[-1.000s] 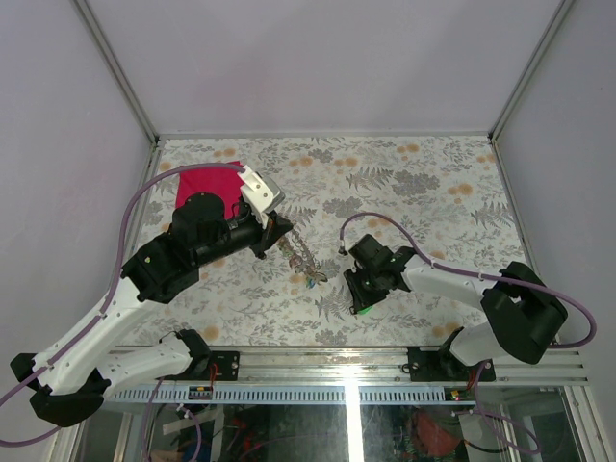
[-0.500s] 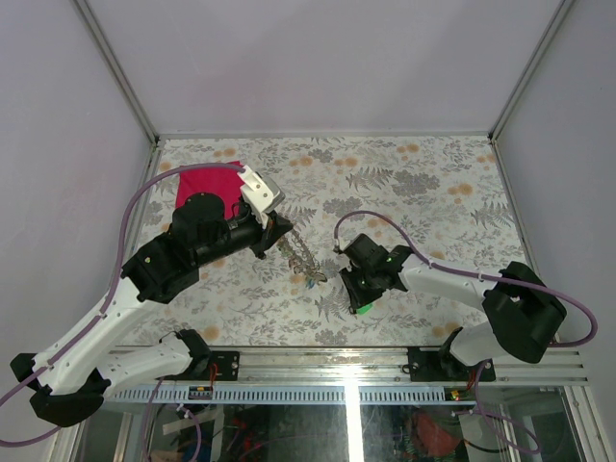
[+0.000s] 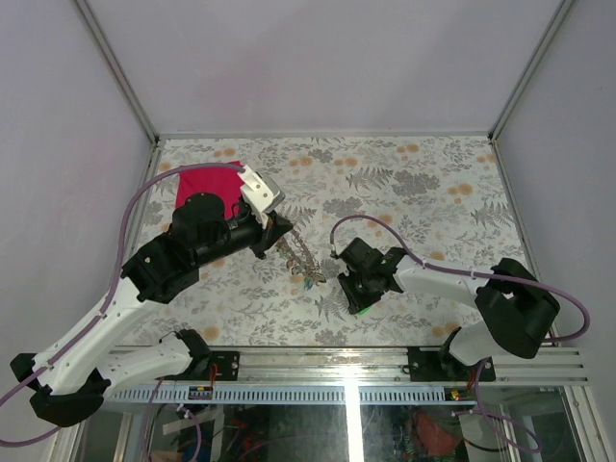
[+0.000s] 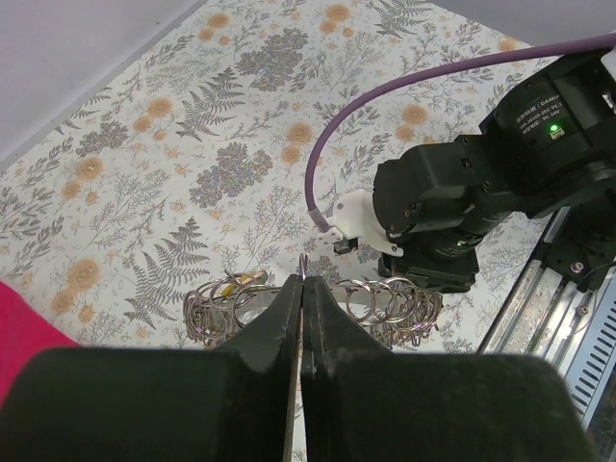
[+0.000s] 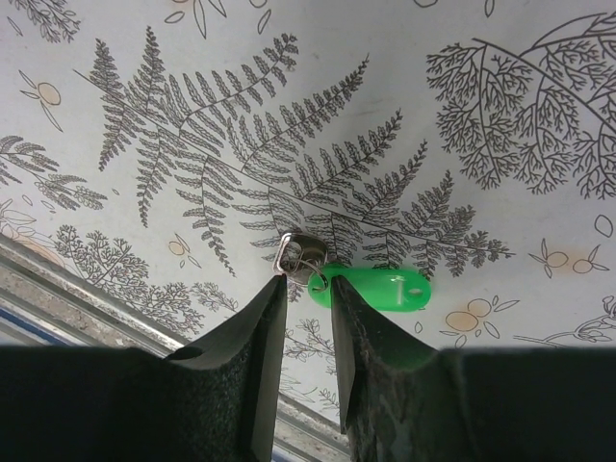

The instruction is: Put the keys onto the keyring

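Note:
My left gripper (image 4: 306, 289) is shut on the thin edge of the keyring (image 4: 306, 264), held above the table. Bunches of small silver rings hang on either side of it (image 4: 399, 303). In the top view this cluster (image 3: 301, 260) hangs just beyond the left gripper (image 3: 281, 232). A silver key (image 5: 298, 254) with a green plastic tag (image 5: 381, 290) lies flat on the table. My right gripper (image 5: 306, 285) is narrowly open, its fingertips straddling the small ring that joins key and tag. The green tag shows in the top view (image 3: 363, 309) by the right gripper (image 3: 356, 296).
A red cloth (image 3: 197, 184) lies at the back left, partly under the left arm. The table's metal front rail (image 3: 346, 361) runs close in front of the green tag. The right arm's purple cable (image 4: 385, 115) loops over the table's middle.
My right gripper has shifted a little to the left, toward the hanging rings. The green tag has barely moved. The left arm has held still.

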Tool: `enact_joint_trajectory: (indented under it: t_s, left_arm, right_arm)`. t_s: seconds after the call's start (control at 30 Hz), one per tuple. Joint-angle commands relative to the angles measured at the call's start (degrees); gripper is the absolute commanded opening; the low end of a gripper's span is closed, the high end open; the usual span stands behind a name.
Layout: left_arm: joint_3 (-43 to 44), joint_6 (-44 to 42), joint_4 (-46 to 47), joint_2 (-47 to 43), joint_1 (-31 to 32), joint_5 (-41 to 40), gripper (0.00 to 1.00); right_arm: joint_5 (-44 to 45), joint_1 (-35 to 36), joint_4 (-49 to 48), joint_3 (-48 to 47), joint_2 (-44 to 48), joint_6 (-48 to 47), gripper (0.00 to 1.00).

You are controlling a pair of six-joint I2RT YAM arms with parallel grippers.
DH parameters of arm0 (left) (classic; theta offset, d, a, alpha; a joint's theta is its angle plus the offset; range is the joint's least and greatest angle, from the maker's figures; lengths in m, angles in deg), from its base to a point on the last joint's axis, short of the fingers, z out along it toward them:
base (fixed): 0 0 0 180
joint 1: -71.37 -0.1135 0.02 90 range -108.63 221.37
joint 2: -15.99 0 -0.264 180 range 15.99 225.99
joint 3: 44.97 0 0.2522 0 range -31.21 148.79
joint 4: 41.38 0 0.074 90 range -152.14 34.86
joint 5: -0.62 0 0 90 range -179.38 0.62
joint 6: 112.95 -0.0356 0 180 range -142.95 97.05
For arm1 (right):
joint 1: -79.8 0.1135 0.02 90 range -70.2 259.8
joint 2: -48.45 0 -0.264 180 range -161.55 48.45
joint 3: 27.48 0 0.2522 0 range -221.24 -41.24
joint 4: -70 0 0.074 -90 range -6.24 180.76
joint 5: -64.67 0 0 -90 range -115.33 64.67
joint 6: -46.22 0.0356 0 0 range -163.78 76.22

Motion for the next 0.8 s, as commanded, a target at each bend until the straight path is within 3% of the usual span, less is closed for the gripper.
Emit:
enact_joint_trajectory:
  t_s: [0.0, 0.23, 0.47, 0.77]
  left_arm:
    - [1.24, 0.57, 3.78, -1.34, -0.23, -0.39, 0.0]
    - [1.34, 0.52, 3.78, -1.27, -0.22, -0.3, 0.0]
    - [1.23, 0.64, 3.76, -1.47, -0.21, -0.53, 0.0]
    - [1.36, 0.41, 3.69, -1.44, -0.17, -0.71, 0.0]
  right_arm:
    - [2.76, 1.07, 0.65, -2.04, -1.82, 0.15, 0.31]
    - [4.52, 2.12, 1.87, -2.42, -3.55, 0.15, 0.24]
    - [5.03, 2.31, 1.53, -2.6, -2.06, 0.32, 0.0]
    - [4.94, 2.28, 0.71, -4.26, 6.04, 0.35, 0.0]
